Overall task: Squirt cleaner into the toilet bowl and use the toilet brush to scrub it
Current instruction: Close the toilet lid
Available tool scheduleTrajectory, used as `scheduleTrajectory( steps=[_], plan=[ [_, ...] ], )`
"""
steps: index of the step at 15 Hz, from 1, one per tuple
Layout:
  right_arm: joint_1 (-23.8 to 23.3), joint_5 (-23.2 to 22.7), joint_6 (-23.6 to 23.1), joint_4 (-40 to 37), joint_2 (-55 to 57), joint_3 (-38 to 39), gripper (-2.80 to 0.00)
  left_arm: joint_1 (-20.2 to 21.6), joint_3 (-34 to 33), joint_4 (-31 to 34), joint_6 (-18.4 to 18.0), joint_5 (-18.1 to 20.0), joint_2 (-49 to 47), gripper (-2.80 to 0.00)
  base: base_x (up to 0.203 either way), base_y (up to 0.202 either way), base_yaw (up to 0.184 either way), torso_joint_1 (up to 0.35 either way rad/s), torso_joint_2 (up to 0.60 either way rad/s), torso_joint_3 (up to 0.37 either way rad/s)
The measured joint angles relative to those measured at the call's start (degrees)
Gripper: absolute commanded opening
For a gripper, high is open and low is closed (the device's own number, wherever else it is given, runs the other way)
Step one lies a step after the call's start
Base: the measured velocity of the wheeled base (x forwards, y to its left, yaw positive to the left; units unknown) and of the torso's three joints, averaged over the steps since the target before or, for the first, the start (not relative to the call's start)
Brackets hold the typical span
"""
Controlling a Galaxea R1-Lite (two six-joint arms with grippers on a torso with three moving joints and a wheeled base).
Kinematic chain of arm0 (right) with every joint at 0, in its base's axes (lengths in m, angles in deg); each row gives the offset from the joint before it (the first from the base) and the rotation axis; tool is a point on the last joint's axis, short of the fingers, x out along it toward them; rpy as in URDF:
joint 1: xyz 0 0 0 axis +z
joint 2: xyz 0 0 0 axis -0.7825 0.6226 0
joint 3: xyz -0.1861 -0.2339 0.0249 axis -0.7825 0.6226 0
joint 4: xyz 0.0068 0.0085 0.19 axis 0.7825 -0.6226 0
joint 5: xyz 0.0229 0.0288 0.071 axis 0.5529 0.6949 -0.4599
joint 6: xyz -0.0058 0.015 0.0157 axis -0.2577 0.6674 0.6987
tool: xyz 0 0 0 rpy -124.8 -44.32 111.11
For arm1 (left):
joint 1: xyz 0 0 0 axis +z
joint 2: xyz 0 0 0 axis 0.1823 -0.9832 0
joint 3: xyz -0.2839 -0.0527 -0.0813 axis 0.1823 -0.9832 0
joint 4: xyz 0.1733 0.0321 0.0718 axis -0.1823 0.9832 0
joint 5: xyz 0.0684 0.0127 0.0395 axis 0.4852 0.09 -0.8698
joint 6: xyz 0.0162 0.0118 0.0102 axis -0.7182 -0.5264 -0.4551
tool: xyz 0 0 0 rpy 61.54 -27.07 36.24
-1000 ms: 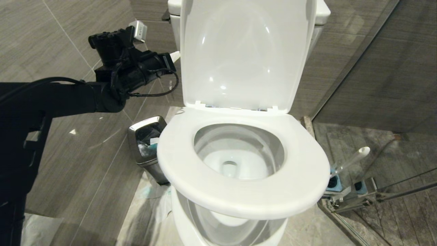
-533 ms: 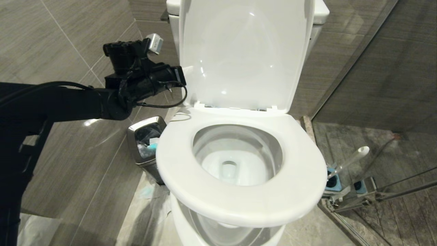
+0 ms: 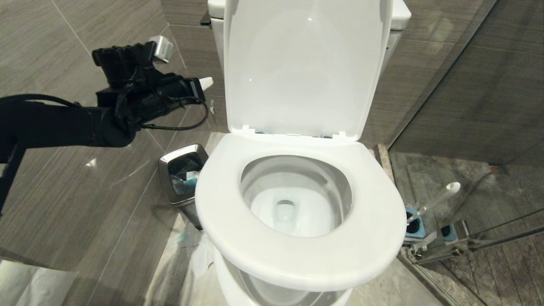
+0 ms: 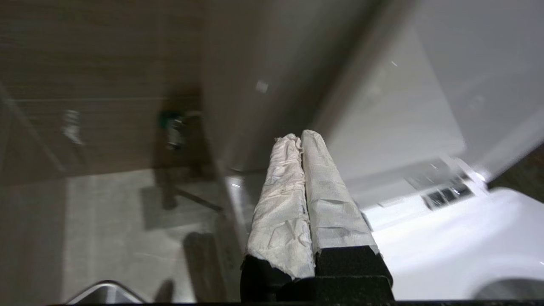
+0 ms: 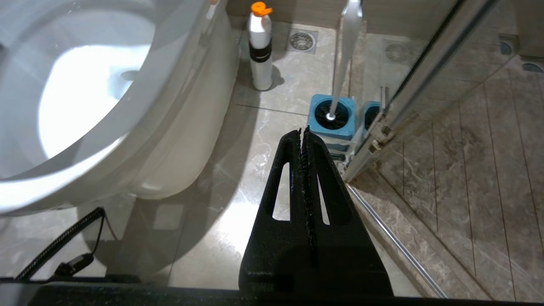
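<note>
The toilet bowl (image 3: 263, 178) stands in the middle of the head view with its white seat (image 3: 221, 204) still sinking and its lid (image 3: 297, 63) raised. My left gripper (image 3: 207, 82), its fingers wrapped in white, is shut and empty in the air left of the lid's edge; the left wrist view shows the left gripper (image 4: 299, 137) pointing at the lid's side. The toilet brush (image 3: 437, 197) leans in its blue holder (image 3: 414, 227) on the floor right of the toilet. My right gripper (image 5: 301, 131) hangs shut and empty just short of the toilet brush (image 5: 344, 55). The cleaner is in the right wrist view.
A steel waste bin (image 3: 182, 178) stands left of the toilet under my left arm. The cleaner's white bottle with an orange cap (image 5: 260, 46) stands right of the toilet base. A glass shower door (image 3: 467, 85) and its floor rail (image 5: 395, 242) close off the right.
My left gripper swung right toward the lid's edge, then drew back to the left. It stayed shut. The right arm has not moved.
</note>
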Motion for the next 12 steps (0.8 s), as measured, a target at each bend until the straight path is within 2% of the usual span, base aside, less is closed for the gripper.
scheduleTrajectory(
  steps=[6,8,12],
  plan=[
    [0.00,0.00,0.00,-0.03,0.00,0.00,-2.80,0.92,11.14,-0.06,-0.66,-4.22,-2.45,-2.80,0.000,0.000,0.000,0.000,0.00,0.000],
    [0.00,0.00,-0.01,-0.01,0.00,0.00,-2.80,0.47,12.12,-0.93,-1.69,-4.17,-3.82,-2.80,0.000,0.000,0.000,0.000,0.00,0.000],
    [0.00,0.02,-0.02,-0.02,0.00,0.00,-2.80,-0.40,12.39,-4.88,-1.51,-4.09,-5.89,-2.80,0.000,0.000,0.000,0.000,0.00,0.000]
  ],
)
